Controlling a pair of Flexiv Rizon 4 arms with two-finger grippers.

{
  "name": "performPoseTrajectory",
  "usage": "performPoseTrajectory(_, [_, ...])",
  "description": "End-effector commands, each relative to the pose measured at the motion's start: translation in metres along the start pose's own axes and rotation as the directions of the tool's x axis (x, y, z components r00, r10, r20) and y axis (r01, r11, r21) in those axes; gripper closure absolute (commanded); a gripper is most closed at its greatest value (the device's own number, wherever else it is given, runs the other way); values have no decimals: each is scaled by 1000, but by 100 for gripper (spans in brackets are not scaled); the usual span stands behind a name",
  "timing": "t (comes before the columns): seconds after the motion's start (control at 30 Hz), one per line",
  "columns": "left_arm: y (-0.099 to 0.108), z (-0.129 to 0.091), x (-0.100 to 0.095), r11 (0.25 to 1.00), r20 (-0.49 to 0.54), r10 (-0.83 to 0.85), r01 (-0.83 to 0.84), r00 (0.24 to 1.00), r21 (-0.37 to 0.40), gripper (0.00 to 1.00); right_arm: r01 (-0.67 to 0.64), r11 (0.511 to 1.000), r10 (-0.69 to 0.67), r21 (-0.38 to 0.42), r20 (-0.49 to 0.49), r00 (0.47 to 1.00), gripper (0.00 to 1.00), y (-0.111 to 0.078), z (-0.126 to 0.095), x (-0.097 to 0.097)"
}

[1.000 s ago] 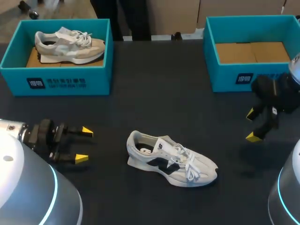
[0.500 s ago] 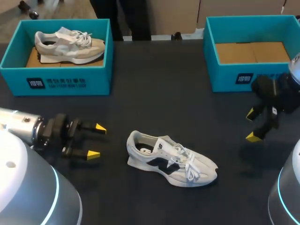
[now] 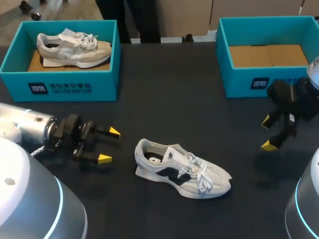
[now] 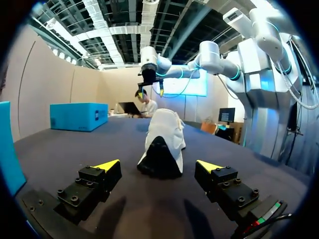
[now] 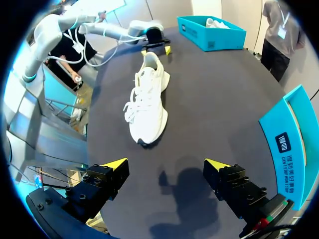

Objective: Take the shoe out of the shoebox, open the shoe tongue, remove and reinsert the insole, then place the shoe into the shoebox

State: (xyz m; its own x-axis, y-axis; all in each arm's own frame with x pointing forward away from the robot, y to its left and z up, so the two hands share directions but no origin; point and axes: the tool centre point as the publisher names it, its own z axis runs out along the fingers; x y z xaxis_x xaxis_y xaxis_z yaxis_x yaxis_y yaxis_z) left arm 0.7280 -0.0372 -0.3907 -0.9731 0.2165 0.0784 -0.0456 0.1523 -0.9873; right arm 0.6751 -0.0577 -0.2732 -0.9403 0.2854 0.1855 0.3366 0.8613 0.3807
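White low-top sneaker (image 3: 182, 169) with a dark side mark, mesh upper and white laces stands on its sole near the middle of the black matte counter (image 3: 174, 99), outside both boxes. Its heel points toward my left arm and its toe toward my right.

I count two teal cardboard shoeboxes, both lidless. The left shoebox (image 3: 60, 85) carries a black printed label on its front wall and holds a second shoe, a grey-and-cream sneaker (image 3: 75, 47) lying on a brown cardboard liner. The right shoebox (image 3: 249, 83) has the same kind of label and shows only its brown cardboard floor (image 3: 269, 55).

My left pincer (image 3: 109, 146) sits low over the counter near the white sneaker's heel, not touching it. Its yellow tips are spread wide and hold nothing, and from the left wrist the heel lies ahead, in line with the gap between them. My right pincer (image 3: 268, 133) hangs in front of the right shoebox, well apart from the toe, equally wide open and empty.
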Motion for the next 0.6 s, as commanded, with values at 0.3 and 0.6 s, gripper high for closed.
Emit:
performPoseTrajectory(0.3, [-7, 21, -9, 1000, -78, -5, 3, 997, -14, 0, 0, 1000, 0, 2, 2, 1000, 0, 0, 1, 1])
performPoseTrajectory(0.6, [-5, 34, -6, 999, -105, -16, 13, 994, -30, 0, 0, 1000, 0, 2, 2, 1000, 0, 0, 1, 1])
